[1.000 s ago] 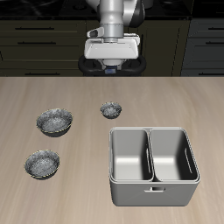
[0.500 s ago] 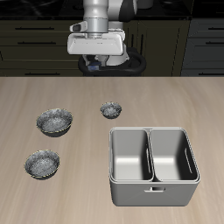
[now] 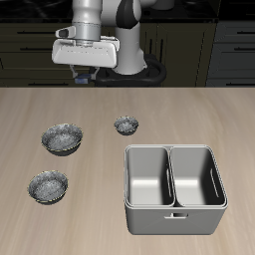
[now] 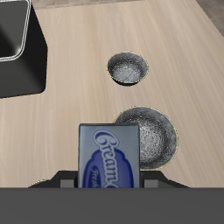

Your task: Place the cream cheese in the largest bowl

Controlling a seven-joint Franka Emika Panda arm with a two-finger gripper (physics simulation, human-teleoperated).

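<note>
The claw (image 4: 109,181) grips the cream cheese (image 4: 108,156) above the tabletop.

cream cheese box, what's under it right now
In the wrist view the cream cheese hangs in the tool above the tabletop, overlapping the rim of a speckled bowl. The part of that bowl and table behind the box is covered.

A simulated kitchen: dark cabinets (image 3: 199,45) behind a wooden table (image 3: 60,224).
</note>
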